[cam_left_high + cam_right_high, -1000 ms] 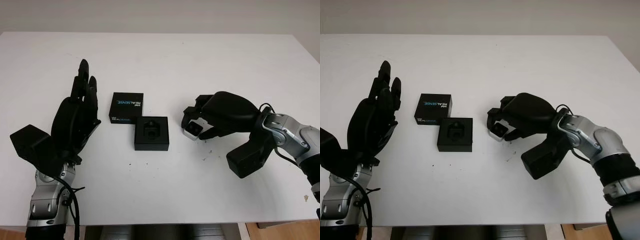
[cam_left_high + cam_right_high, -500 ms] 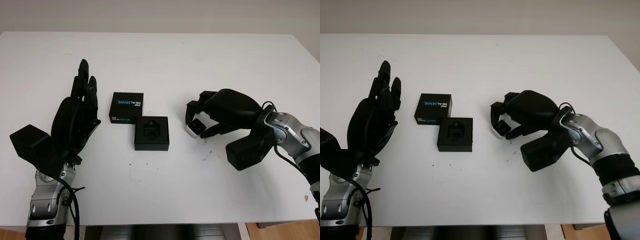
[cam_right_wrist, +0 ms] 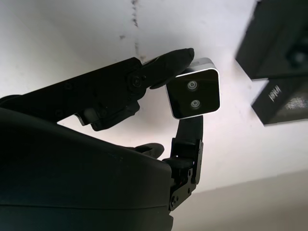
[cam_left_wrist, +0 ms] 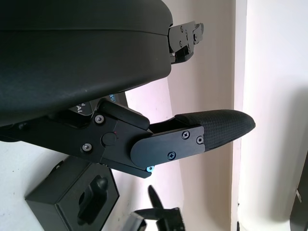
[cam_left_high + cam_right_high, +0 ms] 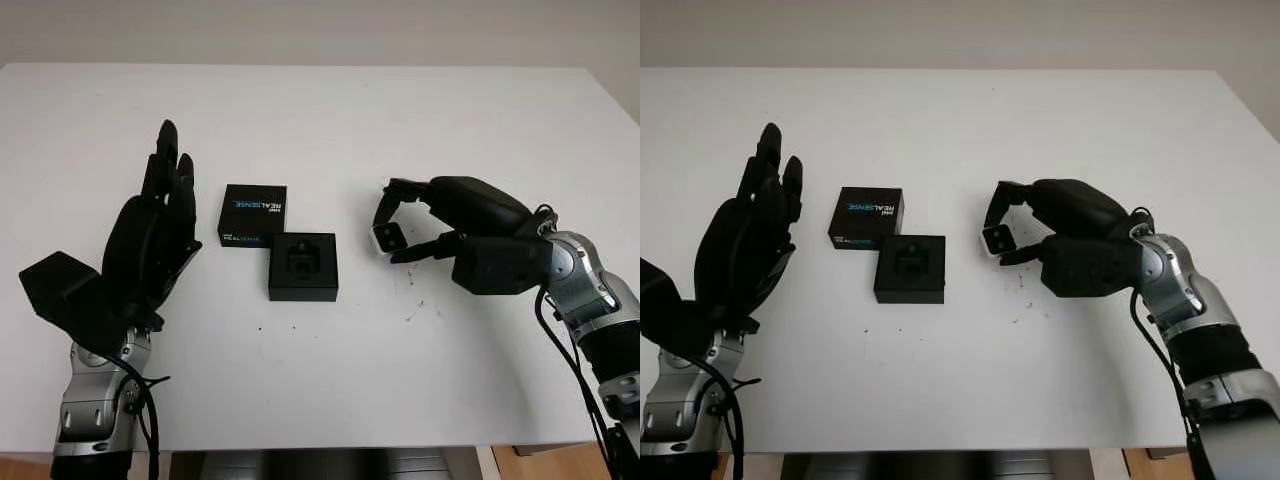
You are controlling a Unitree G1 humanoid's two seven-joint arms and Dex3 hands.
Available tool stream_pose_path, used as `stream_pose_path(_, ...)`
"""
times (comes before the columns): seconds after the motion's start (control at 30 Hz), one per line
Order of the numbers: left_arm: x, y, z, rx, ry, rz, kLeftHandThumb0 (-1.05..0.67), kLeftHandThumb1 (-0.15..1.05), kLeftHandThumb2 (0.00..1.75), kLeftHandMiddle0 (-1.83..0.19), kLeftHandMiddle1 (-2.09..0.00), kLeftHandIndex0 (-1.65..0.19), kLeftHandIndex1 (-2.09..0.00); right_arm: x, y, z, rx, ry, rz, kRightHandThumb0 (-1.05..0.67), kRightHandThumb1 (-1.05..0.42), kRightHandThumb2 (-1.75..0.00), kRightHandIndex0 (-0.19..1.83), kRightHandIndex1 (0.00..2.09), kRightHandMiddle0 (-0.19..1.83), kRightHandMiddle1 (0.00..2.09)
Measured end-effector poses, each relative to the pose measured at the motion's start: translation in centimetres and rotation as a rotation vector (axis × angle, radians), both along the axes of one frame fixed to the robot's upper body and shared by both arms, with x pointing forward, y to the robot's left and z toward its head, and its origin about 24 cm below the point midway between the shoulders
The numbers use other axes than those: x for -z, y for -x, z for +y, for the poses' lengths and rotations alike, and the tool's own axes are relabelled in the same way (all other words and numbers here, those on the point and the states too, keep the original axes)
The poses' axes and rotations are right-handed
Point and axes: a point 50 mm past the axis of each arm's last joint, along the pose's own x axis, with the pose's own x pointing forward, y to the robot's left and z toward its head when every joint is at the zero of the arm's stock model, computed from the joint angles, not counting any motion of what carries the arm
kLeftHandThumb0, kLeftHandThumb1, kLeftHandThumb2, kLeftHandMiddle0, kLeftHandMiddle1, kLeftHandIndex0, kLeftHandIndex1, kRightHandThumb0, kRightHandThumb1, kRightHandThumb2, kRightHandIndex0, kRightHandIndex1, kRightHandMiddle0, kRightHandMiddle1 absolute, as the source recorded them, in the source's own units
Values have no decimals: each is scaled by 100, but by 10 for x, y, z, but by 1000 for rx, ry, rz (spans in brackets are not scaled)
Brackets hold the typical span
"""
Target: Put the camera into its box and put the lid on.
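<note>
Head views: right robot hand [image 5: 405,222] pinching the small silver camera [image 5: 386,237], now lifted off the surface [image 5: 330,130] and turned at the wrist, where a second ago it crouched low over the same spot right of centre. Open box [image 5: 303,266] sitting at mid-surface, well apart from the camera, its moulded insert bare. Printed lid [image 5: 252,214] touching the box's far-left corner. Left robot hand [image 5: 150,240] raised near the left edge, open, unchanged.

Left wrist view: open box [image 4: 72,204] below the idle fingers [image 4: 207,132], nothing held.

Right wrist view: camera [image 3: 194,93] clamped between fingertips [image 3: 171,62], two lenses facing out, clear of the surface; box [image 3: 281,43] and lid [image 3: 284,103] off to one side.

Pickup apparently secured; carry toward the box likely next, lid not yet touched.
</note>
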Motion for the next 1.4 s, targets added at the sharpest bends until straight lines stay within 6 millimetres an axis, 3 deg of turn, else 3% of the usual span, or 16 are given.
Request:
stream_pose_path(0.3, -1, 1, -2, 1, -2, -5, -84, 105, 64, 19, 0, 19, 0, -15, 13, 16, 34, -209, 42, -47, -105, -7, 27, 6, 27, 163)
stream_pose_path(0.63, -1, 1, -6, 11, 9, -4, -83, 105, 64, 19, 0, 19, 0, -21, 32, 36, 81, -315, 70, -52, -105, -11, 29, 7, 32, 162)
stream_pose_path(1.4, 2, 2, -10, 10, 27, 1, -83, 105, 63, 19, 0, 19, 0, 11, 51, 86, 109, -505, 178, -44, -105, -7, 29, 6, 30, 174)
